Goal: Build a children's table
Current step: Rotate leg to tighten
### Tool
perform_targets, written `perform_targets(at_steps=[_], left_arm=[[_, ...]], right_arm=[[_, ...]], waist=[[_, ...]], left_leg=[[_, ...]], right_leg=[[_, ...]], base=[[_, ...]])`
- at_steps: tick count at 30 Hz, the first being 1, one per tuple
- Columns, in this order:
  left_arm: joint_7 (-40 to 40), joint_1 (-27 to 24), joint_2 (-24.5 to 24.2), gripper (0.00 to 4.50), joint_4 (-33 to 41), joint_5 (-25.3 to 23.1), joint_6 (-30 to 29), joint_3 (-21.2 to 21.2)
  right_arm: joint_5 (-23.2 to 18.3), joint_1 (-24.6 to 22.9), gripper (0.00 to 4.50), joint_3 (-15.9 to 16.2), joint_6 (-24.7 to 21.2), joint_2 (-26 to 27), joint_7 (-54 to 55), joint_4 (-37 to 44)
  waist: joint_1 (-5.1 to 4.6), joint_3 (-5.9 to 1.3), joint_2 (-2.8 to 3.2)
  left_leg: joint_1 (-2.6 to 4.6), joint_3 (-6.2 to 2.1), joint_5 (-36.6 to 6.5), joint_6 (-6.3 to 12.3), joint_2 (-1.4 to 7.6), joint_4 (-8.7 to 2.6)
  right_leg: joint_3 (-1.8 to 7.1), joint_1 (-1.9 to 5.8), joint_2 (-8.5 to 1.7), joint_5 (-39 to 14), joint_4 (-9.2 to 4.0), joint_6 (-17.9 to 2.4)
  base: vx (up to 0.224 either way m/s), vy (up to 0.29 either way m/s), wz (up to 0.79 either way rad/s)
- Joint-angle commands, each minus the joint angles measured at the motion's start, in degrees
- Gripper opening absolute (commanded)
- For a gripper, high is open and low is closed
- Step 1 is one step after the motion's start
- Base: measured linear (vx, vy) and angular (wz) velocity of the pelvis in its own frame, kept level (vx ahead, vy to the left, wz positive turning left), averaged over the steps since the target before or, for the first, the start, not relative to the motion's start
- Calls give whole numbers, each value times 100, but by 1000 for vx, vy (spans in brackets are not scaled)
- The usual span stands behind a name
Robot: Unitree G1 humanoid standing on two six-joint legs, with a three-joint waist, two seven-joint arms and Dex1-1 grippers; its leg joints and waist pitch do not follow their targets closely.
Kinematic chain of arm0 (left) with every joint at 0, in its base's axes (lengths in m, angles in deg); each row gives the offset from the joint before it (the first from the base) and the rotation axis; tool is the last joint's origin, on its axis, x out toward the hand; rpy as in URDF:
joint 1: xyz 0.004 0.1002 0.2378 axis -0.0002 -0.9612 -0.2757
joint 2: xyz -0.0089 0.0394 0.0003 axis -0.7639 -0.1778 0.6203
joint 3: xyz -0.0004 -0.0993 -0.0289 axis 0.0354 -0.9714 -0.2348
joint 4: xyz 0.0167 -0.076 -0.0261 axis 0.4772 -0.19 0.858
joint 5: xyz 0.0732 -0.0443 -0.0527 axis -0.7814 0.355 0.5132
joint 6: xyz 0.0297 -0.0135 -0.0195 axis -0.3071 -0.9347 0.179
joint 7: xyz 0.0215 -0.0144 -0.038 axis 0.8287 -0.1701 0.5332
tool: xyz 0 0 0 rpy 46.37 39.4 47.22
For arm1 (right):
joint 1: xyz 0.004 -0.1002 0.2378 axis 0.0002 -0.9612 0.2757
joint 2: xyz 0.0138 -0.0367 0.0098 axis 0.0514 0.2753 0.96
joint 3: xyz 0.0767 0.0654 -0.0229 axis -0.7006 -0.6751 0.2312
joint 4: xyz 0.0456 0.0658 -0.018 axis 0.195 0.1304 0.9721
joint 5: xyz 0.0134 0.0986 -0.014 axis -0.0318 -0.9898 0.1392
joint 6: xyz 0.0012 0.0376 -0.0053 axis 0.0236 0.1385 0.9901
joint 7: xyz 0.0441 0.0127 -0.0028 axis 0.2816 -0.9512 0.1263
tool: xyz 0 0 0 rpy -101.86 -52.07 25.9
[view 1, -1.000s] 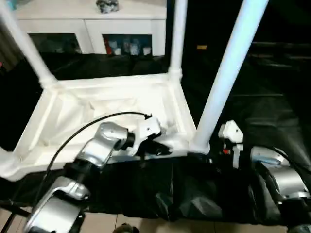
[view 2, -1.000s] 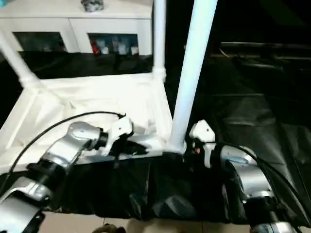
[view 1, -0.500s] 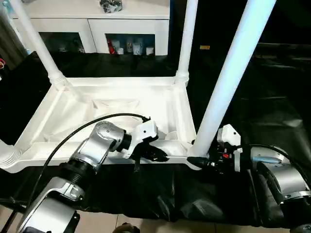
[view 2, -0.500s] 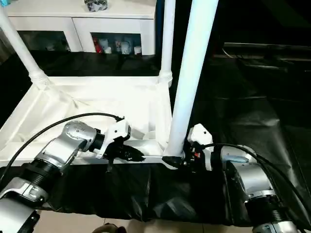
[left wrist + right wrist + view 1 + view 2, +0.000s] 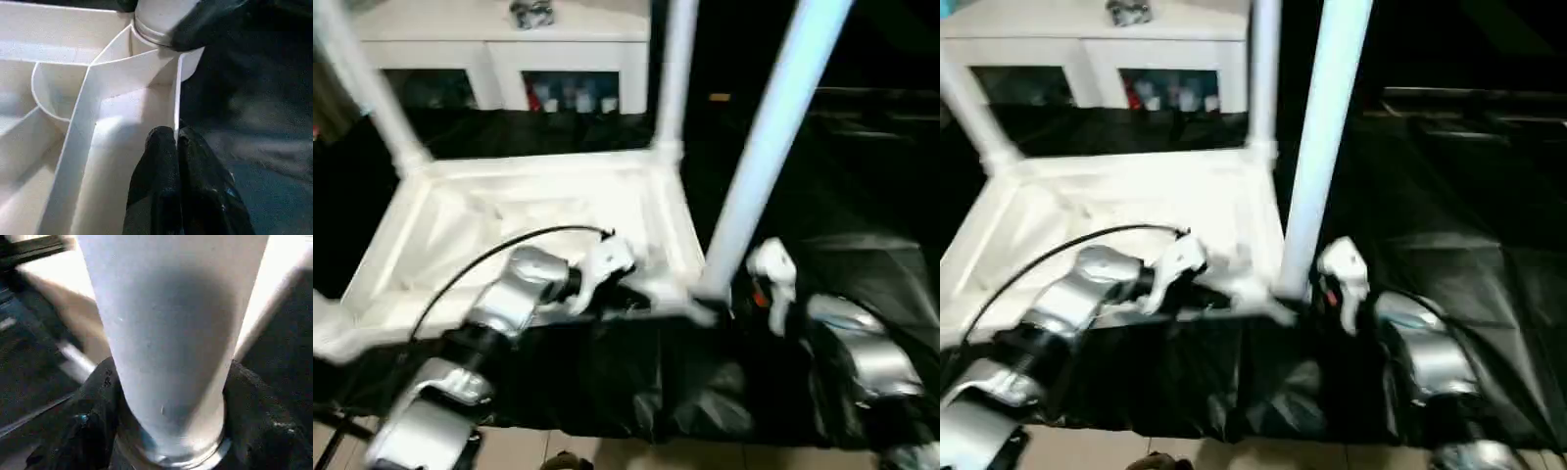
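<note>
The children's table lies upside down on black sheeting, its white top [image 5: 509,215] facing me with its ribs showing. Four legs rise from the corner sockets: the far-left leg [image 5: 367,93], the far-right leg [image 5: 674,69], the near-right leg [image 5: 764,147] and the near-left leg, only its base in view. My left gripper [image 5: 175,139] is shut on the thin front rim [image 5: 176,93] close to the near-right socket, also seen from the head [image 5: 634,300]. My right gripper [image 5: 171,440] is closed around the near-right leg's base [image 5: 166,333], one black finger [image 5: 93,416] on each side.
A white cabinet with glass doors [image 5: 509,59] stands behind the table. Black sheeting [image 5: 862,196] covers the work surface and hangs over its front edge down to the pale floor [image 5: 558,452]. A black cable [image 5: 489,257] arcs over my left forearm.
My right gripper has moved in to the near-right leg's base and closed its fingers around it. The left gripper keeps its pinch on the rim. The head camera shifted.
</note>
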Motion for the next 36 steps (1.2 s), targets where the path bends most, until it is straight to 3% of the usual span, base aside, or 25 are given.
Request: perform_targets(at_steps=[1,3,5,9,13,14,19,21,29,36], left_arm=[[769,226,335,0,-52,-6,-325,-202],[1465,364,679,0,-229,-56,-507,-328],[1812,427,877,0,-346,-35,-594,-413],[2025,473,1038,0,-456,-44,-549,-447],[1844,416,1015,0,-350,-82,-429,-352],[1791,395,992,0,-315,-89,-403,-322],[1347,263,797,0,-117,-24,-280,-189],[1035,204,664,0,-15,41,-187,-146],[-14,23,144,0,317,256,-82,20],[-796,-94,-271,0,517,354,1,163]], right_arm=[[108,163,264,-69,-129,338,820,-233],[221,270,264,-176,-199,629,1492,-394],[263,318,264,-240,-200,816,1829,-456],[285,341,264,-246,-157,1023,2048,-460],[230,320,264,-236,-24,1099,1990,-415],[197,314,320,-256,-2,1102,1951,-396],[60,293,359,-296,-42,1008,1642,-237],[163,268,369,-153,38,838,1399,-198],[131,137,369,70,133,298,377,-48],[-70,-154,369,470,38,-368,-1025,404]], waist=[[-25,-352,-84],[-31,-363,-91],[-30,-370,-95],[-11,-408,-97],[-5,-411,-85],[-6,-407,-83],[-22,-388,-84],[-42,-389,-86],[-17,-387,-91],[38,-369,-93]], left_leg=[[149,-197,-1714,4,314,-451],[167,-198,-1667,-10,303,-440],[135,-193,-1519,46,293,-432],[98,-174,-1101,284,273,-385],[94,-173,-1002,416,280,-375],[96,-173,-1037,423,283,-378],[98,-185,-1264,360,299,-412],[95,-180,-1249,344,296,-409],[105,-162,-1161,428,309,-388],[130,-165,-1387,350,346,-411]], right_leg=[[209,187,-370,-1929,-465,-1161],[201,185,-362,-1880,-481,-1154],[202,206,-357,-1706,-470,-1151],[201,238,-342,-1011,-409,-1231],[190,251,-341,-825,-392,-1303],[188,251,-341,-860,-397,-1310],[187,254,-344,-1160,-421,-1247],[189,250,-340,-1119,-413,-1259],[201,242,-344,-993,-389,-1359],[209,232,-346,-1270,-396,-1305]], base=[[0,0,0],[0,0,0],[0,0,0],[0,0,0],[0,0,0],[0,0,0],[0,0,0],[0,0,0],[0,0,0],[0,0,0]])
